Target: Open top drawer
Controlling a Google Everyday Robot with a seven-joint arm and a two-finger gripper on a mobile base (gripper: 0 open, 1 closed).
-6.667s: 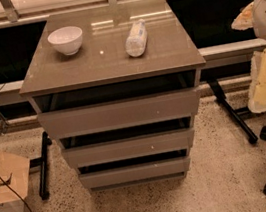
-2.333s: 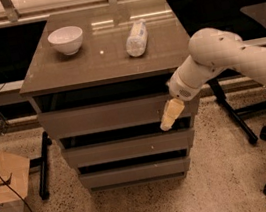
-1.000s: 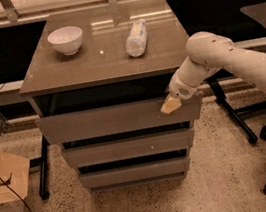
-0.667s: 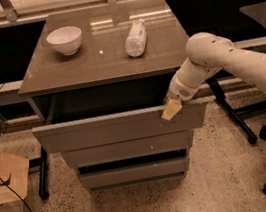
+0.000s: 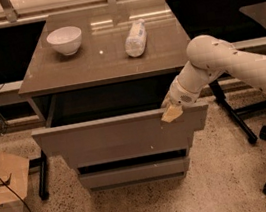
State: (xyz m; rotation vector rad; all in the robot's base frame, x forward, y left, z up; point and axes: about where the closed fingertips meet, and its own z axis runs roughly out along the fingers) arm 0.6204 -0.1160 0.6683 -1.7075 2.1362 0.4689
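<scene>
The top drawer point(image 5: 120, 136) is the widest grey-brown one of the cabinet. It stands pulled out toward me, with its flat front panel well forward of the cabinet top and a dark gap behind it. My gripper point(image 5: 172, 113) rests on the upper edge of the drawer front near its right end, at the end of the white arm point(image 5: 227, 64) that comes in from the right. Two narrower lower drawer fronts show underneath.
A white bowl point(image 5: 65, 39) and a plastic bottle lying on its side point(image 5: 135, 38) are on the cabinet top point(image 5: 100, 62). A cardboard box point(image 5: 0, 193) stands on the floor at the left. Chair legs and wheels point(image 5: 259, 132) are at the right.
The arm came in from the right, reached the top drawer's front and pulled it out toward me. The drawer has slid further out over the last second.
</scene>
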